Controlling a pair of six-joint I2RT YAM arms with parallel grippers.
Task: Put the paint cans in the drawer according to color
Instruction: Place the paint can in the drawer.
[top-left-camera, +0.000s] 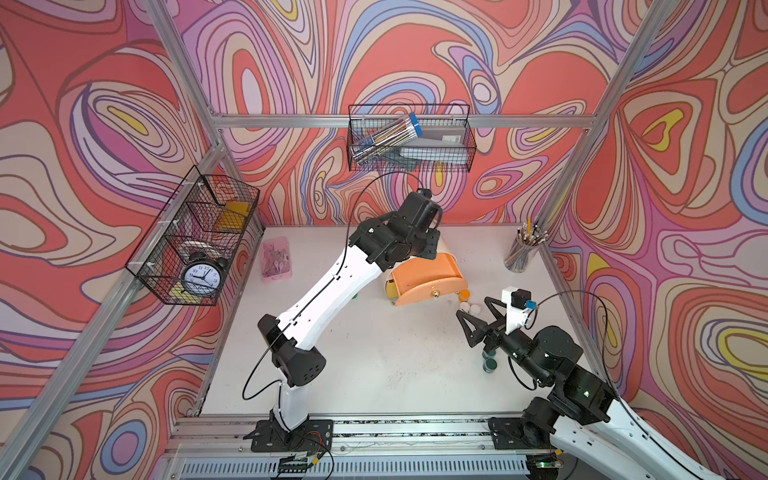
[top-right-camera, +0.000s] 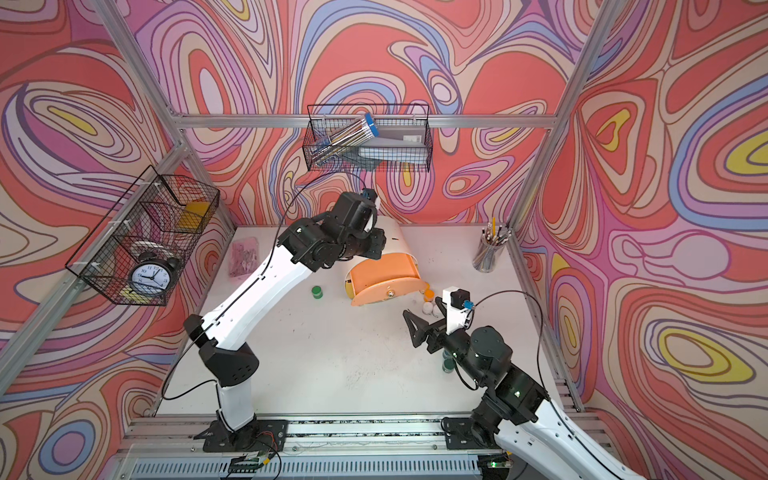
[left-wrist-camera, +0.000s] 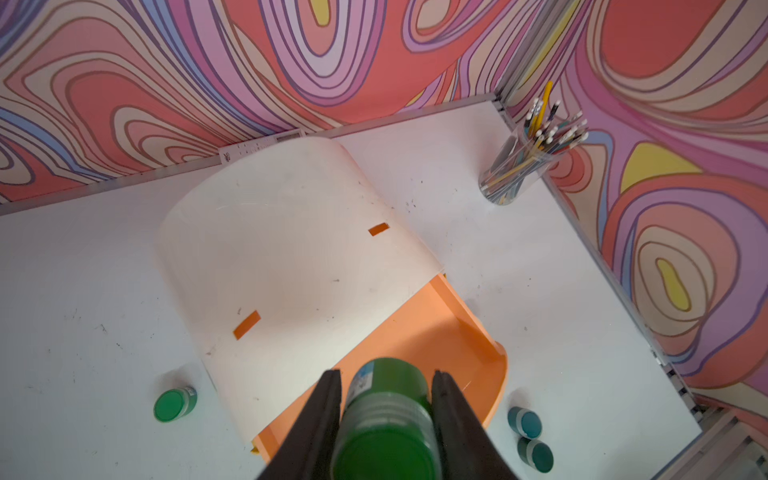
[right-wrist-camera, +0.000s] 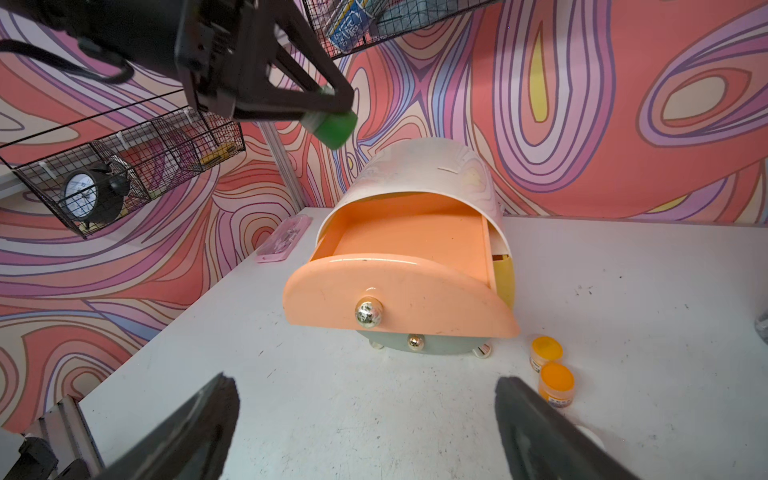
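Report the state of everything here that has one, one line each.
left gripper, jaws shut on the held green can
held green can, lidded, off the table
right gripper, jaws open, empty
peach drawer, pulled out, nothing seen inside
grey-green drawer, shut
other green can, standing on the table, lidded
orange cans, upright on the table, lidded
teal cans, on the table, lidded

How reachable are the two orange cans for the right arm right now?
Probably yes. The right gripper is open, empty and hovers close to the orange cans; two white cans stand between. The pulled-out peach drawer sits beside them, so approach from above.
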